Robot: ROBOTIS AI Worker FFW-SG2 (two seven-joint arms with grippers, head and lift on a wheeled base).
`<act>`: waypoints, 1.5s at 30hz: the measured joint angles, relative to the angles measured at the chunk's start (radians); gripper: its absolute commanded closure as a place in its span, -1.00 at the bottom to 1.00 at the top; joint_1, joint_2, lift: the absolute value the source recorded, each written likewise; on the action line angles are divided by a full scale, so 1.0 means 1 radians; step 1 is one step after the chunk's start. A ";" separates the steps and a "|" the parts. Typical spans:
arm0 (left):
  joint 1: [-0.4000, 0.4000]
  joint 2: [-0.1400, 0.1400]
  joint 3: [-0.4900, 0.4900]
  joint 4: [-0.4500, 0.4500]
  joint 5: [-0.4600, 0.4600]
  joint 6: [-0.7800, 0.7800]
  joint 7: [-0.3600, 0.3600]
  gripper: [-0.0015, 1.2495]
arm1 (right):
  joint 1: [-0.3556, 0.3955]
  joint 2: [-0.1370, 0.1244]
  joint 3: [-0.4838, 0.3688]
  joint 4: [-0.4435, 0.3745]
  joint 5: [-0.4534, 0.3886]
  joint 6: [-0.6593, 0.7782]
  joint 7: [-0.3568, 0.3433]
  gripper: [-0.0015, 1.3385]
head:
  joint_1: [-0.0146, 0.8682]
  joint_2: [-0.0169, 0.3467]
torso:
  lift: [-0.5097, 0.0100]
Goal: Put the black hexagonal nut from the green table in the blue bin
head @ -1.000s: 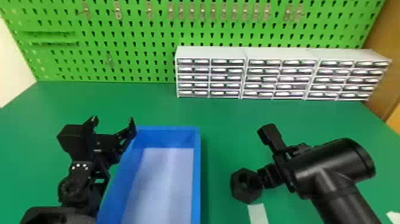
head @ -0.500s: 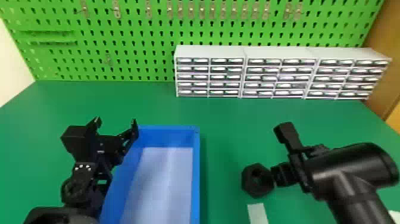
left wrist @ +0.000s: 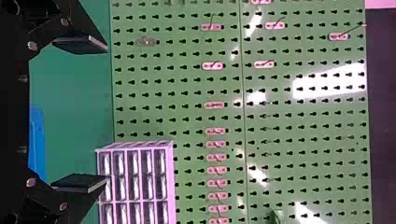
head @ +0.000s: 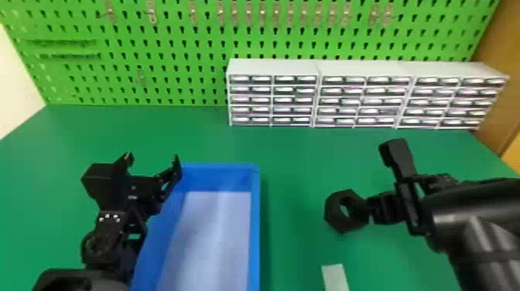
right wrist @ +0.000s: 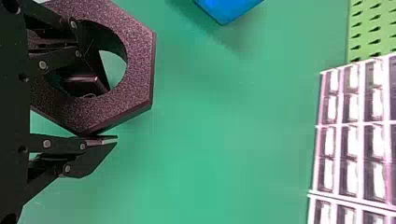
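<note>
Head view: my right gripper (head: 366, 211) pinches the black hexagonal nut (head: 336, 217) to the right of the blue bin (head: 255, 228)

I have one right finger inside the nut's hole and the other against its outer edge, the jaws closed on the ring's wall; the right wrist view shows me this grip close up. The nut is over the green table (head: 294, 182), well apart from the bin. My left gripper (head: 153, 158) is by the bin's far left corner, its jaws spread with nothing between them. A pale strip (head: 335, 276) lies on the table near the nut, and small-drawer cabinets (head: 271, 100) stand along the green pegboard (head: 162, 50).
</note>
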 measured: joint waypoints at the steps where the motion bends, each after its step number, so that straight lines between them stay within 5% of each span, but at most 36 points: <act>1: 0.000 0.000 0.000 0.000 0.000 0.000 0.000 -0.55 | 0.002 0.000 -0.003 -0.008 0.000 -0.003 0.000 0.32 | 0.52 -0.59 | 0.59; 13: 0.004 0.000 -0.004 0.002 0.002 0.000 0.000 -0.55 | 0.023 0.015 -0.062 -0.132 -0.050 -0.088 -0.010 0.33 | 0.52 -0.59 | 0.59; 35: 0.002 0.000 -0.017 0.009 0.002 0.001 0.000 -0.55 | 0.080 0.051 -0.195 -0.203 -0.405 -0.400 -0.356 0.35 | 0.52 -0.59 | 0.59; 45: 0.002 0.000 -0.022 0.012 0.002 0.001 0.000 -0.55 | 0.101 0.030 -0.128 -0.227 -0.522 -0.383 -0.368 0.35 | 0.52 -0.59 | 0.59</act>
